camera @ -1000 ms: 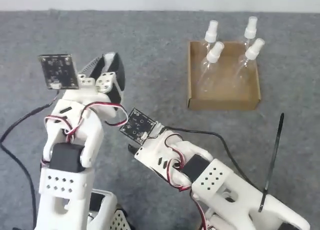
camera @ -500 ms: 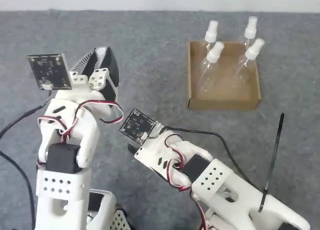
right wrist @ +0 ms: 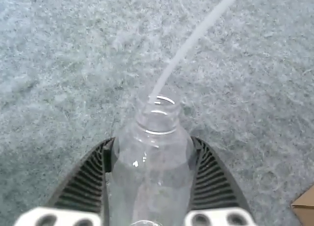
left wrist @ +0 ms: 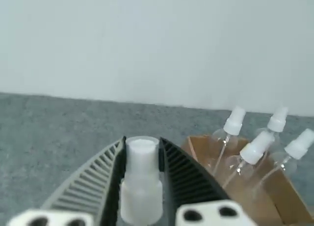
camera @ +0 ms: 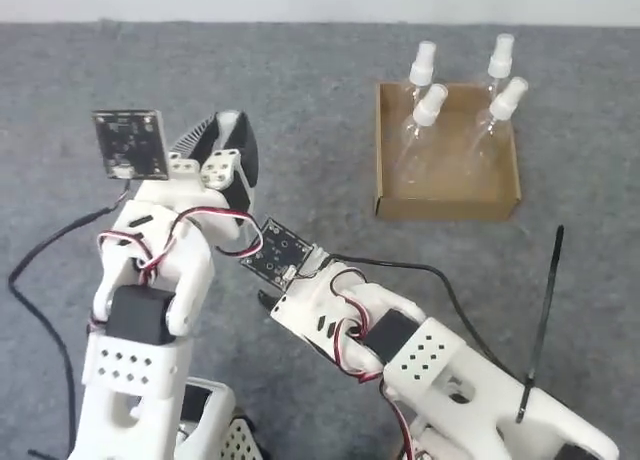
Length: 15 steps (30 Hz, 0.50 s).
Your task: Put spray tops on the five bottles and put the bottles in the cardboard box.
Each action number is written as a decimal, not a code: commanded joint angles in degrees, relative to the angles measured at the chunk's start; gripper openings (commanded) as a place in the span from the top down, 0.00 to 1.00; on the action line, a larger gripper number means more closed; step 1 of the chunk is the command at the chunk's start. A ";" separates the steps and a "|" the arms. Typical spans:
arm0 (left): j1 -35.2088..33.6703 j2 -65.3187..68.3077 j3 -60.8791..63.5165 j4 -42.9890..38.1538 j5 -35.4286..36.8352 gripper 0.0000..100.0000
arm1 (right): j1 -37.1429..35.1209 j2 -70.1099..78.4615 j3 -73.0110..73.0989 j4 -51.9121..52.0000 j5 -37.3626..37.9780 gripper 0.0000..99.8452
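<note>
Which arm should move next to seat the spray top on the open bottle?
Left, most likely. The left fingers grip the spray top, whose tube reaches the bottle at its neck. The right fingers clamp the bottle, so that arm best serves as steady holder.

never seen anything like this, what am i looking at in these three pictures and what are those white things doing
These are two small white robot arms side by side at a table covered in grey carpet. The overhead picture comes from a fixed camera looking down. The other two come from a camera on each arm's wrist, looking along its gripper. The left gripper is shut on a white spray top. Its thin tube reaches the open neck of a clear bottle clamped in the right gripper. Farther off, a cardboard box holds four bottles already fitted with spray tops.
</note>
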 commanded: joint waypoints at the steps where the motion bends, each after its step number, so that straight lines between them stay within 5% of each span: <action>1: 0.70 -1.67 -2.33 4.13 0.44 0.99 | 2.15 -2.68 -0.79 -2.15 -0.62 0.99; 15: 0.79 -1.67 -3.38 9.14 -2.81 0.99 | 6.64 -2.68 8.53 -33.63 -0.79 0.99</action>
